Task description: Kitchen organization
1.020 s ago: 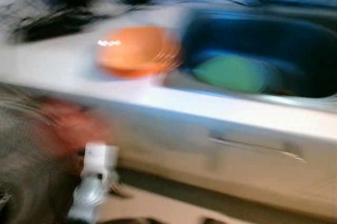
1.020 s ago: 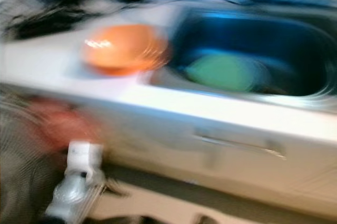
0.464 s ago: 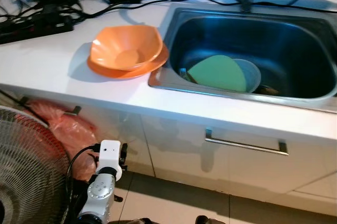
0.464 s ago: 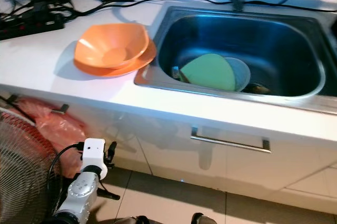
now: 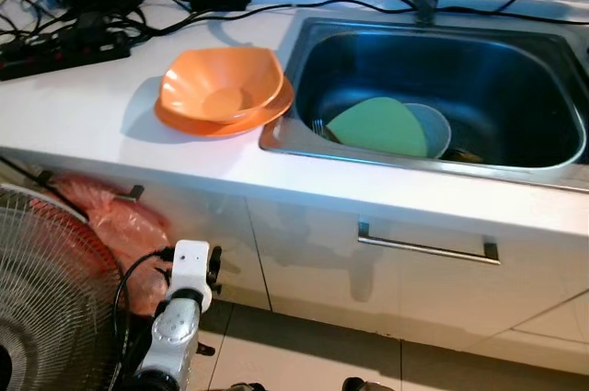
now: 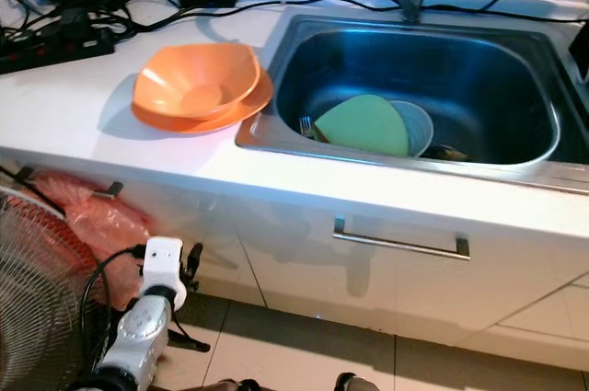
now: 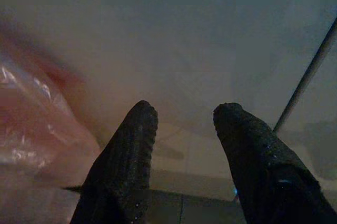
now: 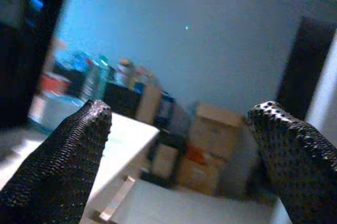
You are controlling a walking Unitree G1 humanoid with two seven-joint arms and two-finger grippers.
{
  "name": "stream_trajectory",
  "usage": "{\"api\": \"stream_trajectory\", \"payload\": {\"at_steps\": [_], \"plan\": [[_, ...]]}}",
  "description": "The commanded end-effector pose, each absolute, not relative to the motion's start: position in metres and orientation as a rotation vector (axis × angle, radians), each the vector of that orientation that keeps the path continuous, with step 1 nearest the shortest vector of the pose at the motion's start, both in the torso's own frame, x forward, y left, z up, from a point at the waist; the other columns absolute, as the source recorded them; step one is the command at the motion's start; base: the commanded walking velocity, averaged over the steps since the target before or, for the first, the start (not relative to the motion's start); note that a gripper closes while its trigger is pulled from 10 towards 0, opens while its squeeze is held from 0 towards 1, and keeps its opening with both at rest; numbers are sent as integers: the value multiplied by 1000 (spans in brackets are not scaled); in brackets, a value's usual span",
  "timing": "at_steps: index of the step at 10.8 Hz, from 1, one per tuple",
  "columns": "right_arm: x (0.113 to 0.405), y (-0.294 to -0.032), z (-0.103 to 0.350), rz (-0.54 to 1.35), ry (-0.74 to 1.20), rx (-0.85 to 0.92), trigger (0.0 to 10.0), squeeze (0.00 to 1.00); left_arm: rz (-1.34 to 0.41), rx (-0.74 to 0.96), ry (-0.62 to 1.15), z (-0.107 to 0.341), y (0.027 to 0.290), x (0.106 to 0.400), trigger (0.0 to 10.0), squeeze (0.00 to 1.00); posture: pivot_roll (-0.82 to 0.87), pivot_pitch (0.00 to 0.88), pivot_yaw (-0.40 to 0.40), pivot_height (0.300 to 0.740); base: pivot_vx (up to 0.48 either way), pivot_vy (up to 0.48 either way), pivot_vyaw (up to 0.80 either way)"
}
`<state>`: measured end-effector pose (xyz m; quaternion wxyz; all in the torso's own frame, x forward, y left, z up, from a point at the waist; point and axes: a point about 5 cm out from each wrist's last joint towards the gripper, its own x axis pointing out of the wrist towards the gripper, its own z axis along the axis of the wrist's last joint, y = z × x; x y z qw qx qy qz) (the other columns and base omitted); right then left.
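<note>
Dishes are sitting in two groups: an orange bowl nested on an orange plate on the white bench, and a green plate leaning against a pale blue bowl down in the steel sink just beside them. The orange pair is lying up and ahead of the left claw, which is hanging low beside the cabinet front with its fingers spread and holding nothing, so I judge that arm the nearer one and a long upward reach as needed. The right claw is also standing spread and empty, pointing off into the room. Both orange pieces are looking like smooth, glossy plastic, the bowl's rim softly squared. A fork is resting against the green plate. Black cables are trailing behind, and a fan grille and a pink plastic bag are standing below.
</note>
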<state>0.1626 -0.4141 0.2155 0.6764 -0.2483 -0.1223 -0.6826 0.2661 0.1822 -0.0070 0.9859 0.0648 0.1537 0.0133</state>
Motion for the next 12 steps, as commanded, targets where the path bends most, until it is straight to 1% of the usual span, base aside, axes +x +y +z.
{"api": "stream_trajectory", "payload": {"at_steps": [1, 2, 3, 4, 5, 6, 8, 10, 12], "plan": [[182, -405, 226, -1384, -343, -508, 10000, 0, 36, 133, 287, -3, 184, 269, 10000, 0, -59, 111, 50, 740, 0, 0, 0], [205, -392, 225, -1198, -361, -402, 10000, 0, 38, 128, 272, 0, 183, 271, 10000, 0, -57, 111, 50, 740, 0, 0, 0], [240, -363, 217, -903, -348, -292, 10000, 0, 37, 127, 224, 10, 182, 280, 10000, 0, -49, 108, 47, 740, 0, 0, 0], [253, -348, 213, -795, -349, -245, 10000, 0, 36, 127, 198, 16, 182, 285, 10000, 0, -49, 108, 47, 740, 0, 0, 0], [267, -329, 208, -684, -344, -157, 10000, 0, 28, 129, 156, 24, 179, 291, 10000, 0, -38, 108, 45, 740, 0, 0, 0], [289, -293, 200, -412, -314, -59, 10000, 0, 15, 128, 87, 39, 175, 300, 10000, 0, -22, 110, 44, 740, 0, 0, 0], [298, -263, 195, -151, -295, 28, 10000, 0, -3, 126, 39, 50, 170, 305, 10000, 0, -19, 108, 42, 740, 0, 0, 0], [302, -231, 186, 105, -280, 43, 10000, 0, -64, 108, -21, 65, 158, 312, 10000, 0, -14, 109, 42, 740, 0, 0, 0], [304, -213, 179, 261, -259, 51, 10000, 0, -100, 100, -65, 80, 152, 318, 10000, 0, -5, 106, 42, 740, 0, 0, 0]]}}
